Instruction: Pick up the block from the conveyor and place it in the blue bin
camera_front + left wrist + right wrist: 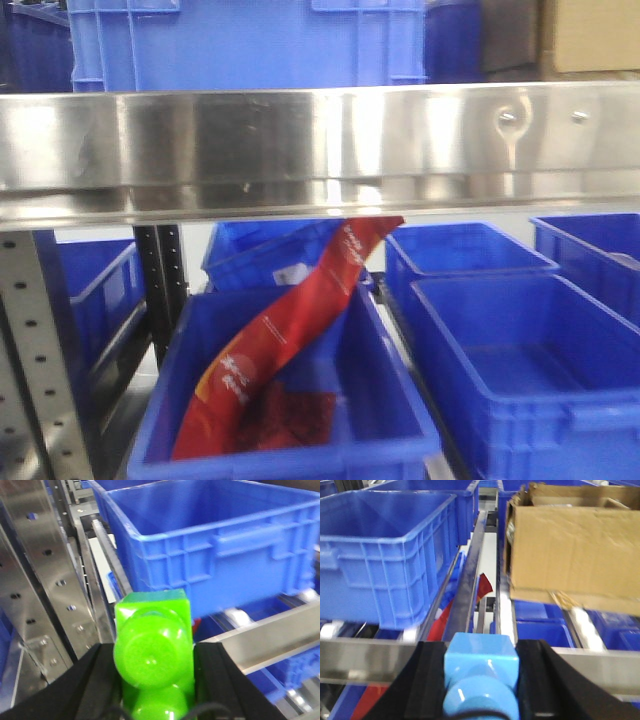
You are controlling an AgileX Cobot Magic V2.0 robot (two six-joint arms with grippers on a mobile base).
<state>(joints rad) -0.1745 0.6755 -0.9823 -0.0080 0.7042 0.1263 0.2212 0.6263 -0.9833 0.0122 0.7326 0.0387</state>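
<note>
green block (153,657) in left claw (159,651), blue block (481,676) in right claw (479,648)

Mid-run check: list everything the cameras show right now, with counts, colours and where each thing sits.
blue bins: several, blue, on the rack shelves; a large one ahead of each wrist camera
red packet: one, red, leaning in the near centre bin
cardboard box: one, brown, upper shelf, right side of the right wrist view
steel rail: one, silver, across the front view
green block: one, green, between the left fingers
light blue block: one, light blue, between the right fingers
left end effector: one, black, shut on the green block
right end effector: one, black, shut on the light blue block
</note>
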